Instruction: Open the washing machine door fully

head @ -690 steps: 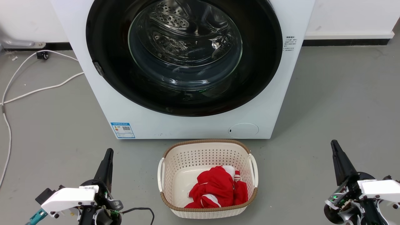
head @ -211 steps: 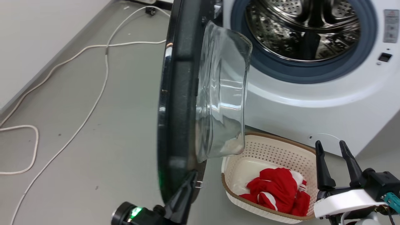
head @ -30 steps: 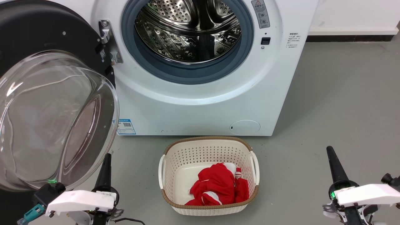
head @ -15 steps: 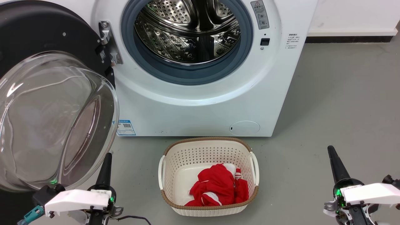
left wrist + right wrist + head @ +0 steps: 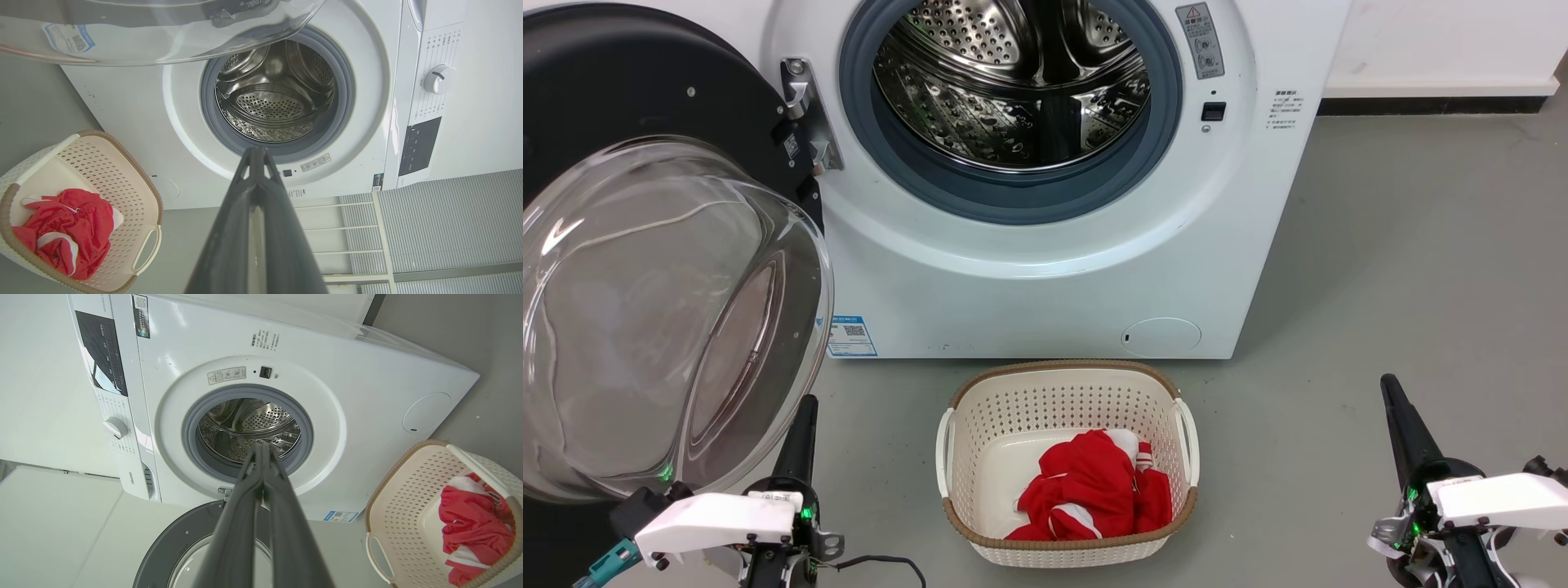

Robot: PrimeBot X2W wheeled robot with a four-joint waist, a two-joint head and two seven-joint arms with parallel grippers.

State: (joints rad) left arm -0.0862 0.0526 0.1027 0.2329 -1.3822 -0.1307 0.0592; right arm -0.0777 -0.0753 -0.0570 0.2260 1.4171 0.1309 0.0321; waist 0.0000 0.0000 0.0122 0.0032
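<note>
Door (image 5: 670, 269) now swung wide, basket (image 5: 1066, 369) before washer (image 5: 1054, 286), left fingers (image 5: 799, 441), right fingers (image 5: 1405, 433) apparently pressed together

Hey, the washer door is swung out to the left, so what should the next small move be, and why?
Probably no further pull: rest the shut left gripper low and stop. The washing machine door stands swung wide, clear of the drum opening, and the right gripper is shut too, holding nothing, so the task looks done.
</note>
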